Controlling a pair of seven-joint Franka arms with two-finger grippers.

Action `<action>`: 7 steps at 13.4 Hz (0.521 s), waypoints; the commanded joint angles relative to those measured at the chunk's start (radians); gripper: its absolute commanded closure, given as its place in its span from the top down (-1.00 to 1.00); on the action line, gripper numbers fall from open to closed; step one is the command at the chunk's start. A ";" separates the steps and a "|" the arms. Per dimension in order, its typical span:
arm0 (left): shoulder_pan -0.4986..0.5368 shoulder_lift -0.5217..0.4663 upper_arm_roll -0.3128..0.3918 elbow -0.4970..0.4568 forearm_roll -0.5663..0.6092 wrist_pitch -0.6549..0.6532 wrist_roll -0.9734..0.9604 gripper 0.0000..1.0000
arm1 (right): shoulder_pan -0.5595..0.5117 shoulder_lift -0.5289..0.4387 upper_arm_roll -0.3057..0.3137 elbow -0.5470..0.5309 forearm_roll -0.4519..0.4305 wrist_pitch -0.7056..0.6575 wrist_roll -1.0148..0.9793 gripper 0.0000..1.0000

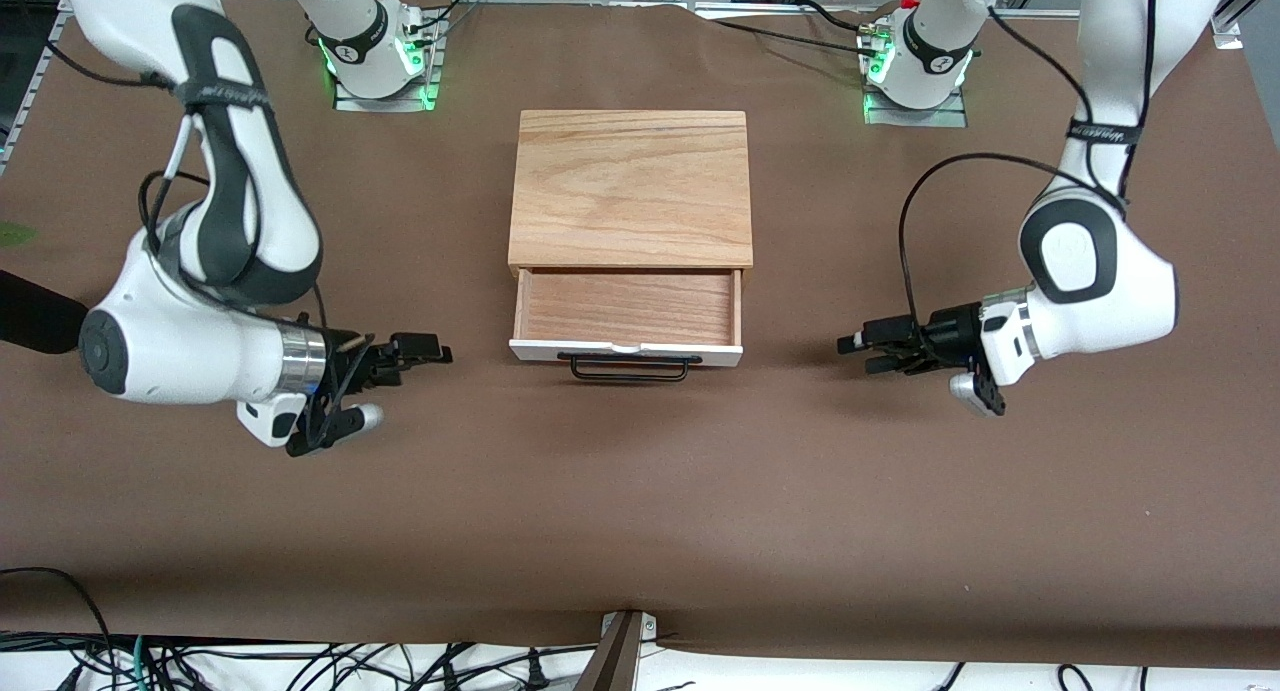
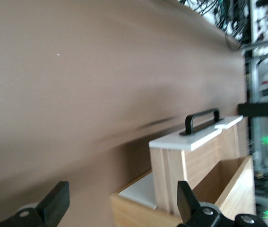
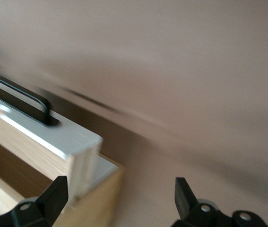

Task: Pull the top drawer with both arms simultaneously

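Observation:
The top drawer (image 1: 628, 308) stands pulled out of the wooden cabinet (image 1: 630, 186), showing its reddish-brown inside, white front panel and black bar handle (image 1: 630, 368). My right gripper (image 1: 430, 353) is open and empty, high over the table beside the drawer front toward the right arm's end, apart from it. My left gripper (image 1: 858, 354) is open and empty, beside the drawer front toward the left arm's end, apart from it. The left wrist view shows the open gripper (image 2: 122, 205) facing the drawer's corner (image 2: 185, 139). The right wrist view shows the open gripper (image 3: 119, 196) facing the other corner (image 3: 53, 137).
The cabinet's lower white front panel (image 2: 141, 191) shows under the open drawer. Brown table covering (image 1: 640, 491) spreads around the cabinet. The arm bases (image 1: 380, 51) stand at the table's edge farthest from the front camera. Cables lie along the nearest edge (image 1: 300, 661).

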 commanded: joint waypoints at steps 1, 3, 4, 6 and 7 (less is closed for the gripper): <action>0.013 -0.136 -0.002 -0.081 0.216 0.071 -0.005 1.00 | 0.031 -0.110 -0.008 -0.026 -0.204 -0.058 0.032 1.00; 0.053 -0.196 -0.003 -0.121 0.312 0.079 -0.001 1.00 | -0.018 -0.168 -0.006 -0.068 -0.240 -0.080 0.008 1.00; 0.065 -0.229 -0.002 -0.155 0.323 0.070 0.002 1.00 | -0.051 -0.202 -0.006 -0.112 -0.244 -0.068 -0.001 1.00; 0.090 -0.275 -0.002 -0.227 0.326 0.059 0.021 1.00 | -0.122 -0.300 -0.006 -0.189 -0.246 -0.045 0.005 1.00; 0.094 -0.301 -0.002 -0.224 0.376 0.036 0.013 1.00 | -0.136 -0.346 -0.008 -0.207 -0.261 -0.035 0.005 1.00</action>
